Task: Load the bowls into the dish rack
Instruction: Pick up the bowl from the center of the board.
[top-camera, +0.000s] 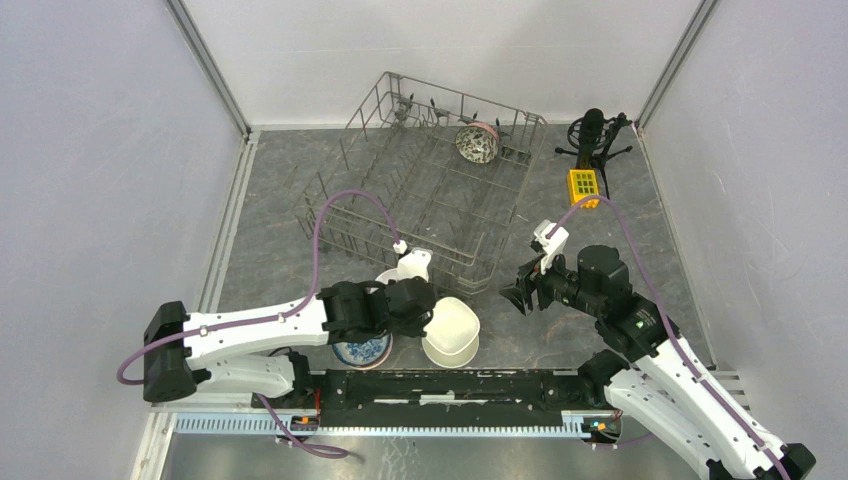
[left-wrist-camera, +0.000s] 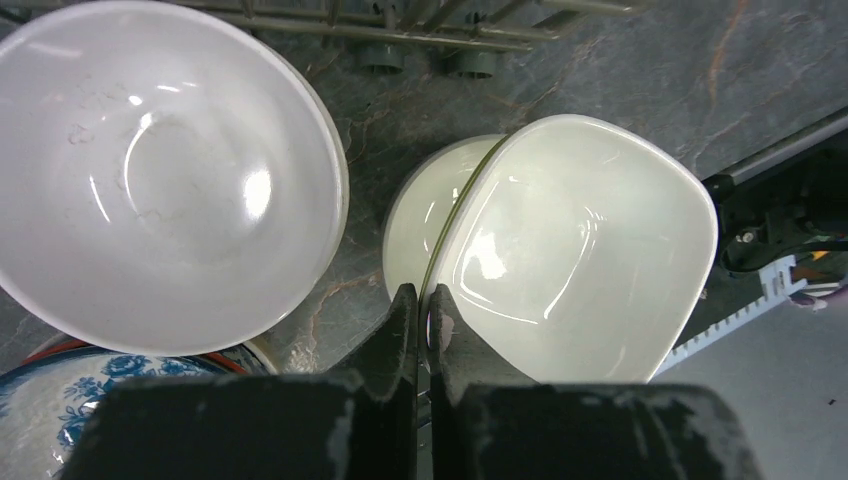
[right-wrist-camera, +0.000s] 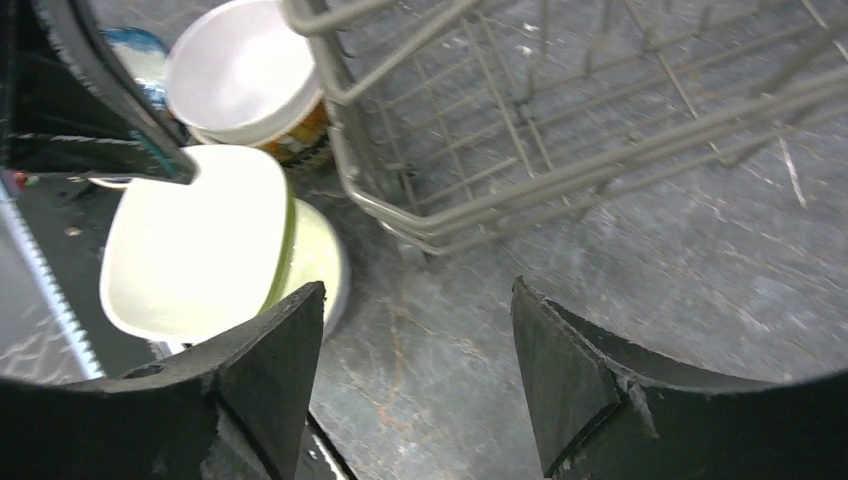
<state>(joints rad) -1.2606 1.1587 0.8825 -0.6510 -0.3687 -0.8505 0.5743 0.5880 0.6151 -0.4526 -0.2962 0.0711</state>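
One speckled bowl (top-camera: 477, 143) already stands among the tines at the far right corner of the rack (top-camera: 430, 190), so most of the load, as I judge it, is yet to go. From above, the others cluster on the table (top-camera: 280, 250) just off the rack's near edge, within reach of both arms; the left end effector (top-camera: 428, 318) is pinched on the rim of a cream bowl (top-camera: 455, 325); the right end effector (top-camera: 522, 290) hangs near the rack's near right corner, spread and empty, perhaps waiting for its own pick.

Left wrist: the fingers (left-wrist-camera: 405, 330) are pressed together with the cream bowl's thin wall between them, a rim pinch, probably because the bowl is too wide to span; the bowl hangs tilted above another cream bowl (left-wrist-camera: 425, 215); a white bowl (left-wrist-camera: 160, 170) lies to the left, with a blue bowl (left-wrist-camera: 60, 395) showing at its edge.

Right wrist: the jaws stand wide with nothing between them, facing the cream bowl and the rack's corner; the other cream bowl stays on the table.
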